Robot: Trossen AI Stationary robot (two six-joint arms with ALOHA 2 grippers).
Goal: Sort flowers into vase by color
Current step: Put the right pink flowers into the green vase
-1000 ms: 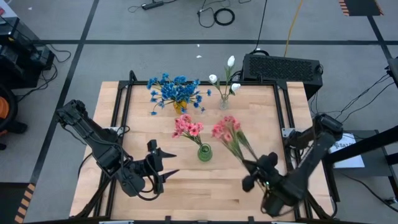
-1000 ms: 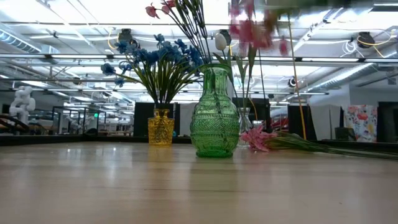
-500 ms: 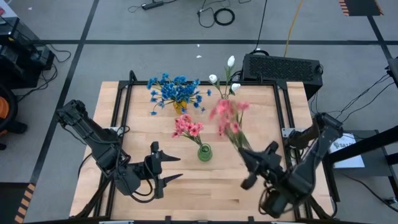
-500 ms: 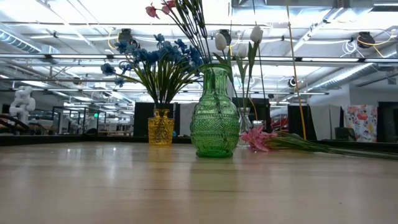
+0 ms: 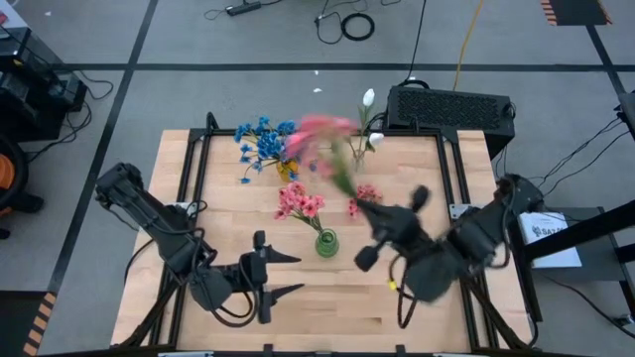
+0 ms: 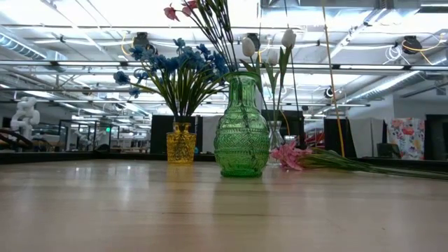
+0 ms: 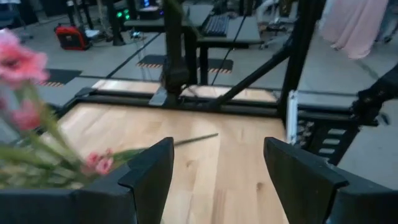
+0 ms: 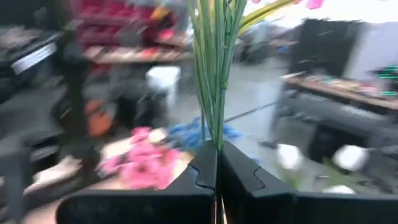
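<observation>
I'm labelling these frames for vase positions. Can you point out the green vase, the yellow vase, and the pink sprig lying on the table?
green vase (image 6: 241,133): low view, on its textured belly.
yellow vase (image 6: 181,143): low view, on its body.
pink sprig (image 6: 288,155): low view, on its blooms.

A grey floor (image 5: 149,40) crossed by dark lines surrounds the wooden counter (image 5: 228,213). Cables (image 5: 347,22) lie on it, and a black box (image 5: 451,107) sits behind the counter. Beyond, long ceiling lights (image 6: 84,14) hang over dark desks (image 6: 84,136) in a large hall.

Raised pink flowers (image 5: 322,134) blur, hiding part of the blue flowers (image 5: 260,141).
</observation>
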